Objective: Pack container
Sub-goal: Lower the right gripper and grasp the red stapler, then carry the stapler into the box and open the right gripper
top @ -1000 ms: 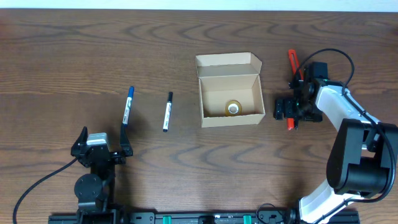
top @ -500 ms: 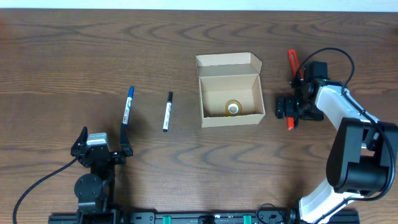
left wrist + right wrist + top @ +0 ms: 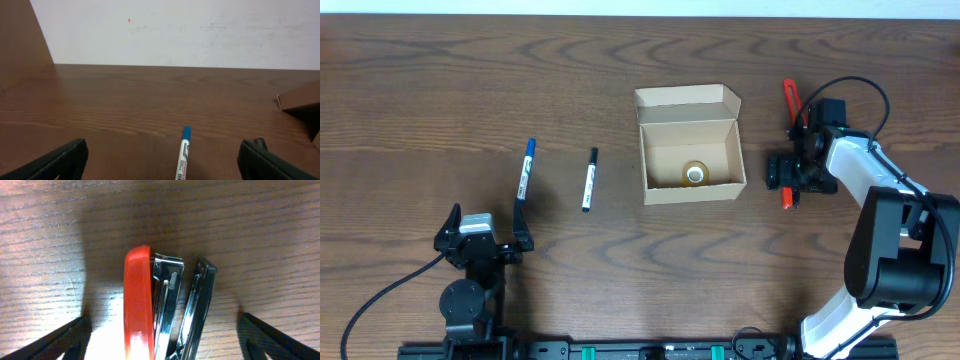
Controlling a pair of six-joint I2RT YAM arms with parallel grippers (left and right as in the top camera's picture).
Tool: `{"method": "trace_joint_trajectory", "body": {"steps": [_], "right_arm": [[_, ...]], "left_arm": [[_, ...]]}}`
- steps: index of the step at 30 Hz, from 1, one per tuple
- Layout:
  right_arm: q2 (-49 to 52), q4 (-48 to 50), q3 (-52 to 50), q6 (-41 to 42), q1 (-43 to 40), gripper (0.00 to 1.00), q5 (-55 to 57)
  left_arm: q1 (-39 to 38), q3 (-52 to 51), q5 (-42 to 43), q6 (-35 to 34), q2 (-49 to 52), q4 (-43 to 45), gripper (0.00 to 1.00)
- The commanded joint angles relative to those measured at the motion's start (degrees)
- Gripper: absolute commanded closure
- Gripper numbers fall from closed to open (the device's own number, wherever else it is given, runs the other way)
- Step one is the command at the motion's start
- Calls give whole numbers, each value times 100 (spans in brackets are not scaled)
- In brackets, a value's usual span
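Observation:
The container is a tan cardboard box, open, with its flap lid folded back; a small roll of tape lies inside. A red and chrome stapler lies right of it. My right gripper is low over the stapler's near end, open. In the right wrist view the stapler lies between the wide-apart fingers of that gripper, which do not touch it. A blue marker and a black marker lie left of the box. My left gripper is open and empty.
In the left wrist view the blue marker lies ahead between the open fingers of the left gripper, and a corner of the box shows at the right. A pale wall stands behind the table's far edge.

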Motion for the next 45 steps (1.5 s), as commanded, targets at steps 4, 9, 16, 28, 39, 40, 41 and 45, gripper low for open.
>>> {"method": "trace_joint_trajectory", "body": {"steps": [4,9,16,28,39,40,41,45], "right_arm": [[227,9,-33,114,-46,49,37],[227,33,-33,133,-46,80,37],[227,76,-31,214,-46,99,37],[223,-997,1405,76,-39,99,-245],[116,-3248,4715,-772,315,99,-1486],[85,-3438,4975,-852,413,99,-1692],[52,-3569,5158,-863,511,99,-1768],[-142,-3934,5504,-1174,1067,99,-2190]], "left_arm": [[22,-74,96,79,-37,-297,5],[22,-74,96,79,-37,-297,5],[22,-74,96,79,-37,-297,5],[22,-74,96,79,-37,-297,5],[22,-74,96,79,-37,-297,5],[22,-74,96,79,-37,-297,5],[22,-74,96,79,-37,-297,5],[22,-74,96,79,-37,-297,5]]}}
